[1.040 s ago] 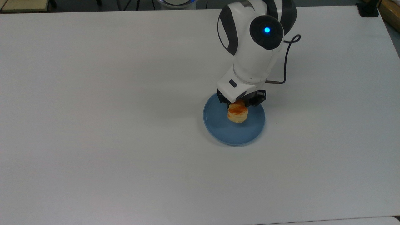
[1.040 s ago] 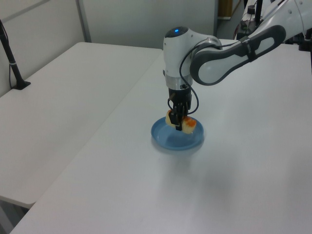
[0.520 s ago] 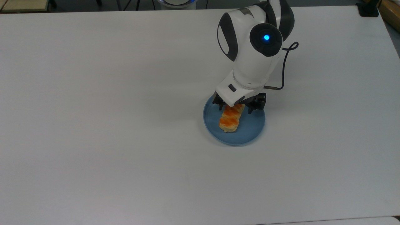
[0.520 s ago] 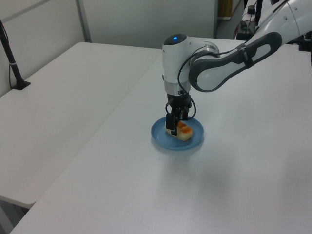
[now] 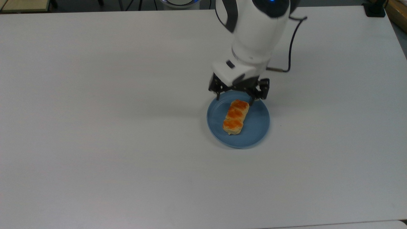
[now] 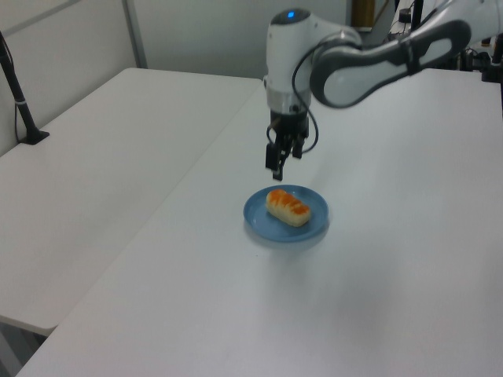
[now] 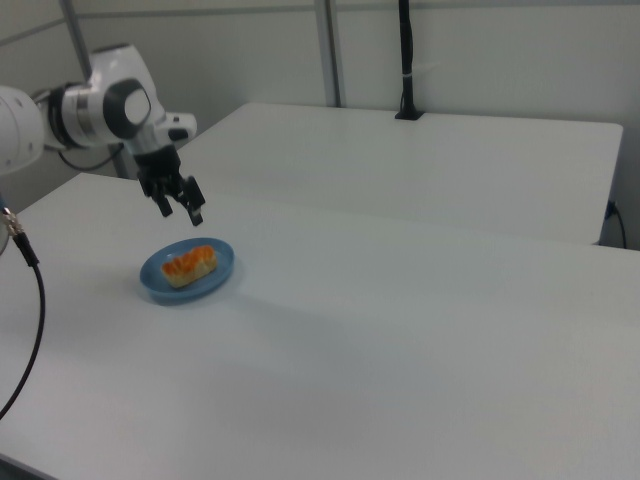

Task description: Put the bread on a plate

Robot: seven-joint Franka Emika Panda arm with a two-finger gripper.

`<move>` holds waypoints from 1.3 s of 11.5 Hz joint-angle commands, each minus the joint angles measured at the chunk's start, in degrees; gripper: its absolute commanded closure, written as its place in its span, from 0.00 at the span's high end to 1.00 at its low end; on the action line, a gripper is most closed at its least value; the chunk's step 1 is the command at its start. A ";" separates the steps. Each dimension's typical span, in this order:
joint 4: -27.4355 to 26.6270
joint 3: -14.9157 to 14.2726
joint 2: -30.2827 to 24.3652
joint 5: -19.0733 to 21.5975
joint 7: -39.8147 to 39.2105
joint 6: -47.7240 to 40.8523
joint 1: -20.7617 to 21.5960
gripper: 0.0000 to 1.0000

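The white table (image 5: pixel 127 127) runs off the frame on the left in the top view, and the Panda arm (image 5: pixel 254 35) is cut off at the upper edge there. One light-blue plate (image 5: pixel 257 130) sits on the table with one bread loaf (image 5: pixel 235 117) lying flat near its middle, three glazed bumps up. The gripper (image 5: pixel 237 97) hangs above the plate's far rim, fingers spread and holding nothing.
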 commanded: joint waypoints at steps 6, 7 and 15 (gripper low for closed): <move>-5.26 -0.21 -19.48 0.19 -17.94 -18.60 -9.61 1.00; -6.23 -0.56 -20.62 0.36 -19.97 -18.69 -10.59 1.00; -8.44 -8.12 -23.80 5.99 -30.37 -21.33 -10.77 1.00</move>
